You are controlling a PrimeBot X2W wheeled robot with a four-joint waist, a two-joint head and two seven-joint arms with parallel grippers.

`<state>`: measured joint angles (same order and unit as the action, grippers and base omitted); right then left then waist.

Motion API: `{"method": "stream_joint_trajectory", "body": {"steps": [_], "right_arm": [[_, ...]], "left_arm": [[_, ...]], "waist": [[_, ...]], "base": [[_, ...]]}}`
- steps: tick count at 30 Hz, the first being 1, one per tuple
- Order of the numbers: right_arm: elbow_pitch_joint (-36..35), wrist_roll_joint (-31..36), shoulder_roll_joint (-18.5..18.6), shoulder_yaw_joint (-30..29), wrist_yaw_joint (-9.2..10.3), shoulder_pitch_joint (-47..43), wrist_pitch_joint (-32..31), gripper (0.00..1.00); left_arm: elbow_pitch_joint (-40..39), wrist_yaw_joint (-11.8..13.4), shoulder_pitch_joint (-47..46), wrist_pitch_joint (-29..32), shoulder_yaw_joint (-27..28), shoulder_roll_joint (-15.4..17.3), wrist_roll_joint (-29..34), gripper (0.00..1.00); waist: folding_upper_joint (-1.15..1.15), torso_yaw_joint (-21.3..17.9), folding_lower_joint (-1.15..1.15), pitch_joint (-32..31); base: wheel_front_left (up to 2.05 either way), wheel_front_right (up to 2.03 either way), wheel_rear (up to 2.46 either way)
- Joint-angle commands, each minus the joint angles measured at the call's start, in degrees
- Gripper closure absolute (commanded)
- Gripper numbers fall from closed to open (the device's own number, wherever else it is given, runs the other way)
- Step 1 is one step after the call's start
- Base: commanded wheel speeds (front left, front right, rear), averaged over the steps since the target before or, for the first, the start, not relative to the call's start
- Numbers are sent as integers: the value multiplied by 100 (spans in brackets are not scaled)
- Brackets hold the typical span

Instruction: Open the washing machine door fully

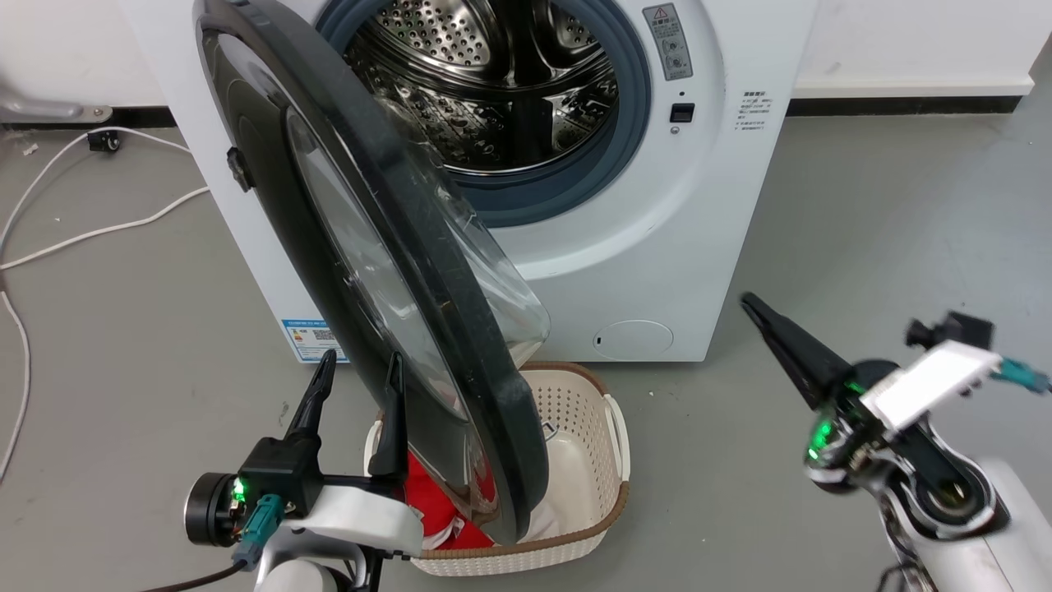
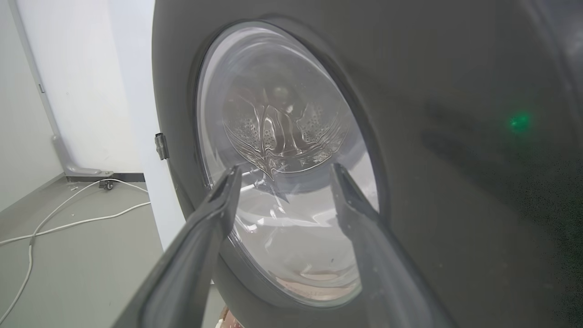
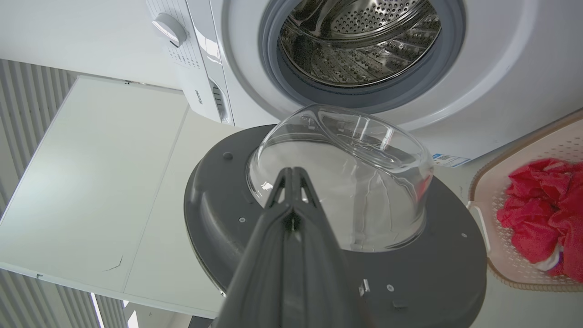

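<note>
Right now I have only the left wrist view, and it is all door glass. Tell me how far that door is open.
Observer: In the head view the washing machine door stands roughly halfway open, edge-on to the robot, with the drum exposed behind it.
Operator: Report what is under it.
Observer: A laundry basket holding red cloth sits beneath the door's lower edge.
Operator: Give me the right gripper.
Observer: The right gripper is shut, off to the door's right and apart from it, pointing at its inner side.
</note>
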<state>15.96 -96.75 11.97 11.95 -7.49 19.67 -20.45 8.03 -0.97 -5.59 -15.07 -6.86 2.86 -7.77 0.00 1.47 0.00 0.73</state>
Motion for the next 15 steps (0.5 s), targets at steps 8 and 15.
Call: {"method": "stream_joint_trajectory", "body": {"steps": [8,15], "right_arm": [[-245,980,283,-307,0,-1078,1294,67],[90,2782,352,-318,0,-1427,2859,0]], "left_arm": [[33,-33,134,-14,64,2,54,0],[41,-34,184,-14,99,2,75,0]], "waist": [[0,-37,0,-73],[0,-72,0,-108]], "base": [[0,0,0],[0,0,0]]}}
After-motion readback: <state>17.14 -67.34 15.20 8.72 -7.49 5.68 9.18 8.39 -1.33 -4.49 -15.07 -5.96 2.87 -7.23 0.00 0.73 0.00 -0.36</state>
